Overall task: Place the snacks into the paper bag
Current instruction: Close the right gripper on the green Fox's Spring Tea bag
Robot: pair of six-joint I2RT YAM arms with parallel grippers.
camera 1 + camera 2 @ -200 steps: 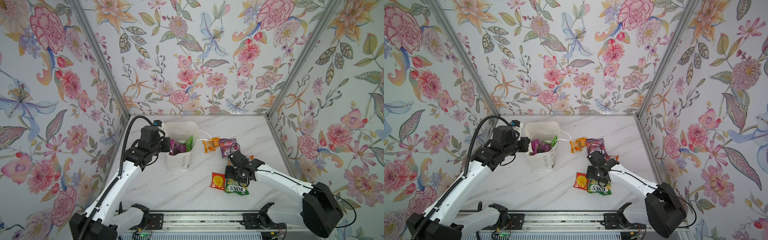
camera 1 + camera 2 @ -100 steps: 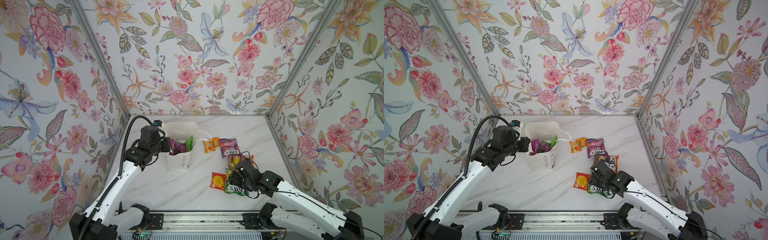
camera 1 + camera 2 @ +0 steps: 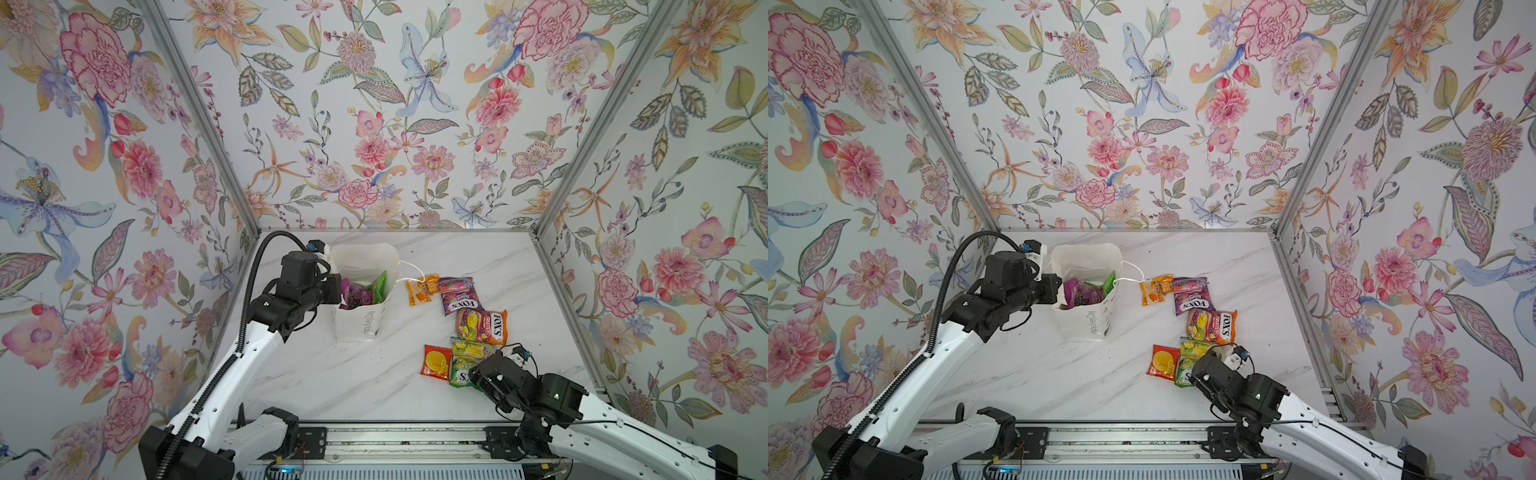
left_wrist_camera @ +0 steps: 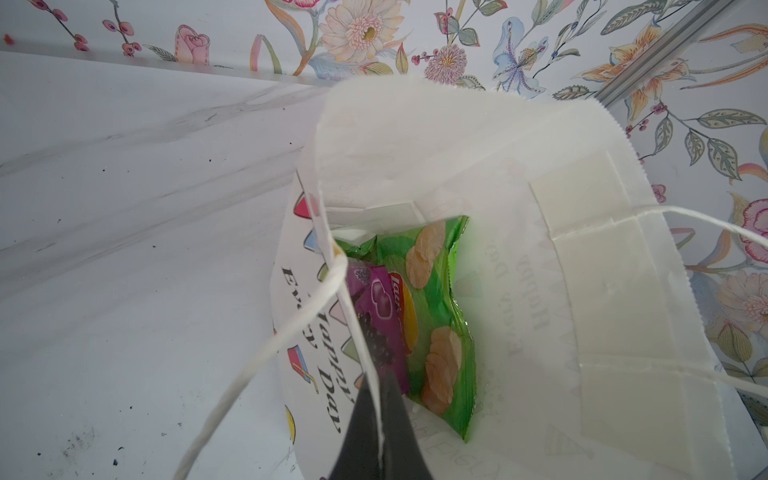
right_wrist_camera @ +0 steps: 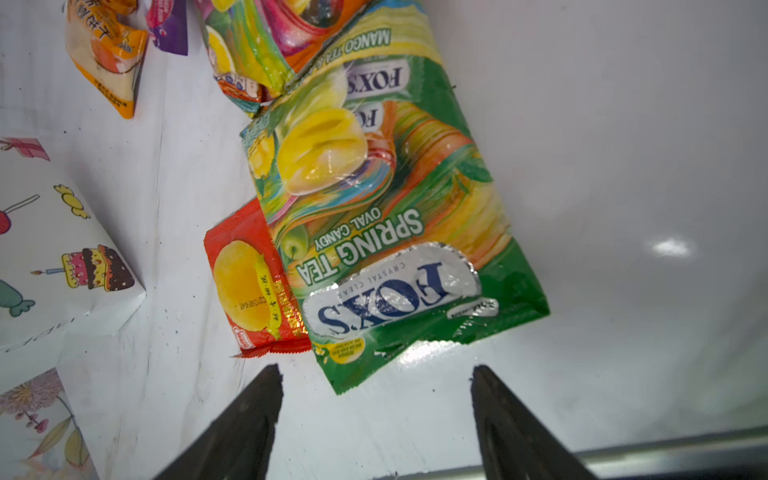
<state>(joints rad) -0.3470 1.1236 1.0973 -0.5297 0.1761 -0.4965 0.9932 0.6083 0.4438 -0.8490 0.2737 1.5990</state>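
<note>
While the left gripper (image 4: 377, 386) pinches the paper bag (image 3: 361, 320), the spread right gripper (image 5: 376, 368) may drag the red packet (image 3: 436, 362) at the green candy bag's (image 3: 468, 354) nine o'clock.

Both top views: bright, even, diffuse light. Shadows on the white marble-patterned tabletop (image 3: 332, 382) are faint and soft-edged. Focus is sharp. The straight aluminium corner posts (image 3: 199, 120) splay outward towards the frame edges.

Left wrist view: the white paper gift bag (image 4: 457, 137) is nearly washed out, its inner wall tinted green beside the glossy green chip packet (image 4: 440, 332). The left gripper (image 4: 377, 380) is blurred.

Right wrist view: one glare patch on the tabletop, with bright reflections across the glossy green Fox's candy bag (image 5: 395, 249). The right gripper (image 5: 374, 368) is dark and soft-edged.
</note>
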